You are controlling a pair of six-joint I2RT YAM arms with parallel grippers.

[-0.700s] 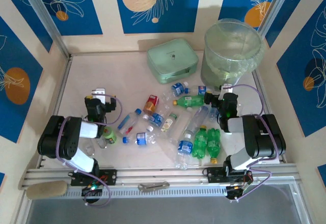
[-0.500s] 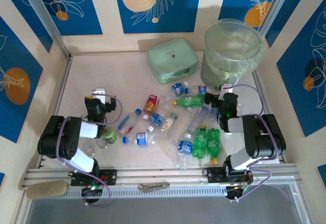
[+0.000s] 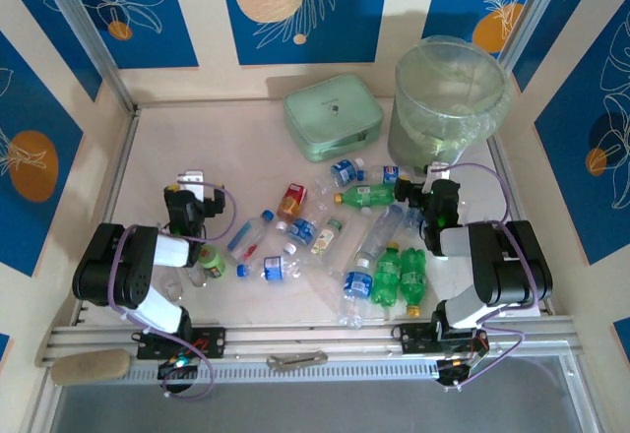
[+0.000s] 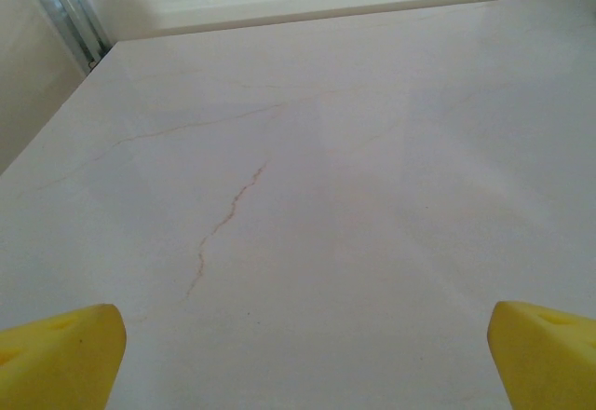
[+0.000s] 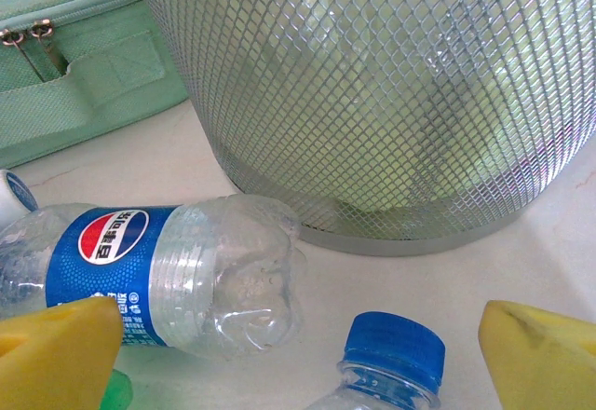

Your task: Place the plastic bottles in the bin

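Your right gripper [image 5: 298, 370], jaws wide and empty, sits just beside the bin [image 5: 391, 84]. Your left gripper [image 4: 303, 365], equally wide, lies well left of it, beyond the plastic bottles [image 3: 386, 278].

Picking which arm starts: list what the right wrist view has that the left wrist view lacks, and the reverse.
Right wrist view: the tall round mesh-walled grey-green bin, the flat mint-green zipped case, a clear plastic bottle with a blue label lying on its side, and another bottle's blue cap. Left wrist view: a thin brownish vein in the pale table and a metal rail at the far left. Both: that table; right gripper and left gripper open, yellow-tipped, empty.
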